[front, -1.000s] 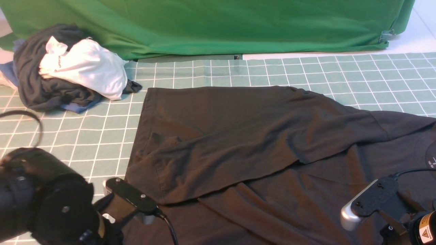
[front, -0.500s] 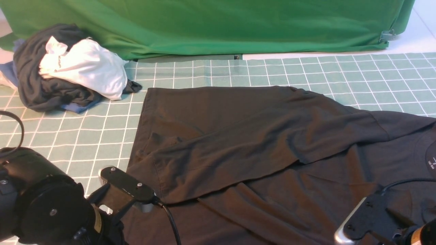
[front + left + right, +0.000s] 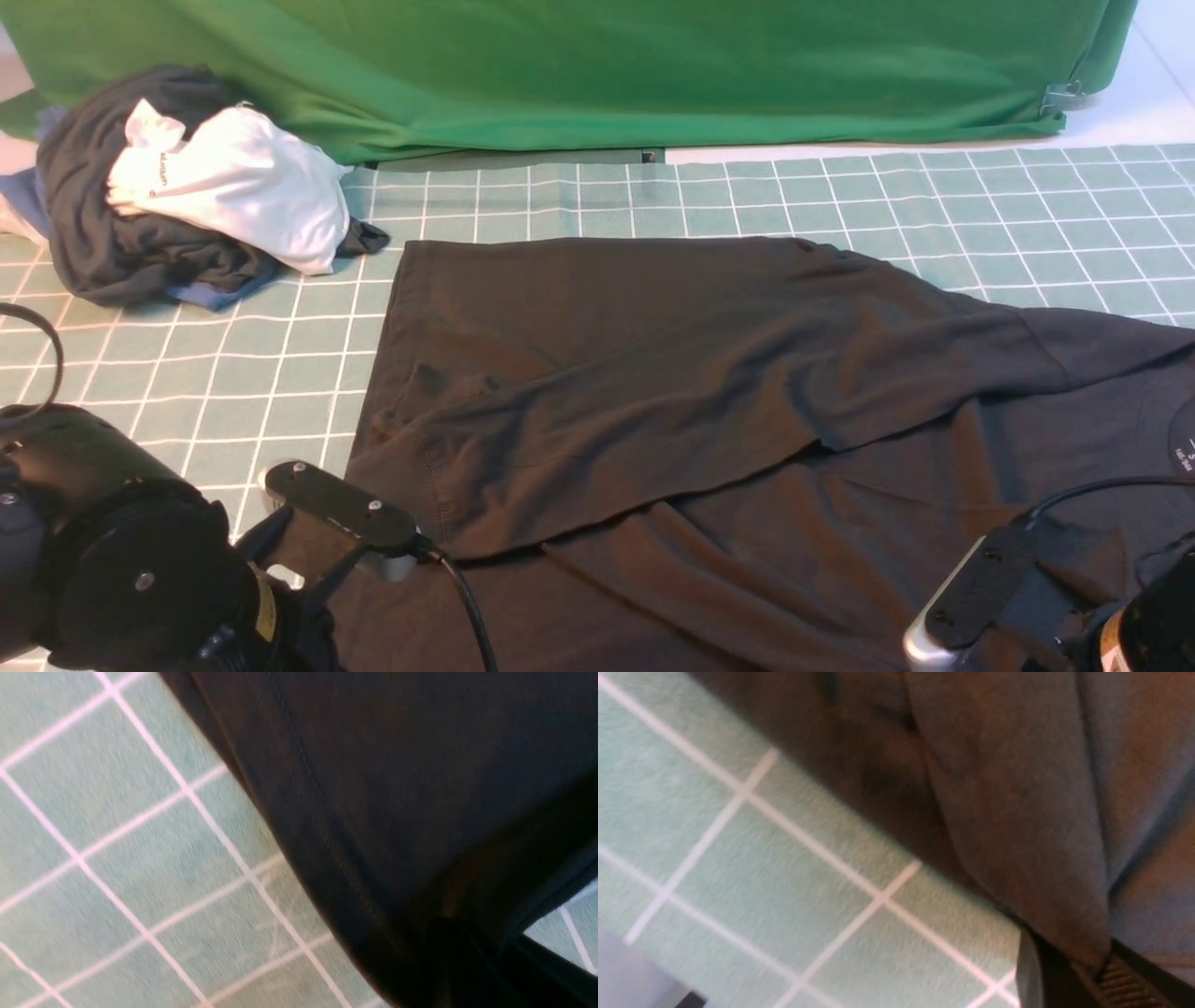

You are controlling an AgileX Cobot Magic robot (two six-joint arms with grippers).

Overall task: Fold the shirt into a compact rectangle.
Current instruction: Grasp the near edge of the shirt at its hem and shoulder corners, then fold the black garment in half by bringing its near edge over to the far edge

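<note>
Mat: the pale green grid mat (image 3: 280,364) with white lines covers the work surface and carries all the cloth.
Shirt: the black shirt (image 3: 653,392) lies spread across the middle and right of the mat, reaching the near edge of the front view. Its far side is folded over towards the robot, making a slanted flap across the body.
Neck label: the white neck label (image 3: 1184,448) shows at the far right edge, partly cut off.
Left gripper: the left gripper (image 3: 472,970) is closed on the shirt's stitched hem at the near left corner. The cloth drapes over it, so the jaws themselves are mostly hidden.
Right gripper: the right gripper (image 3: 1092,970) is clamped on a gathered fold at the shirt's near edge. The cloth narrows to a pinch against a ribbed pad (image 3: 1125,984).
Heap: a heap of garments (image 3: 177,187) sits at the far left of the mat, almost touching the shirt's far left corner, with a white piece (image 3: 233,187) on top of dark ones.
Backdrop: a green cloth (image 3: 579,65) hangs along the far side.
</note>
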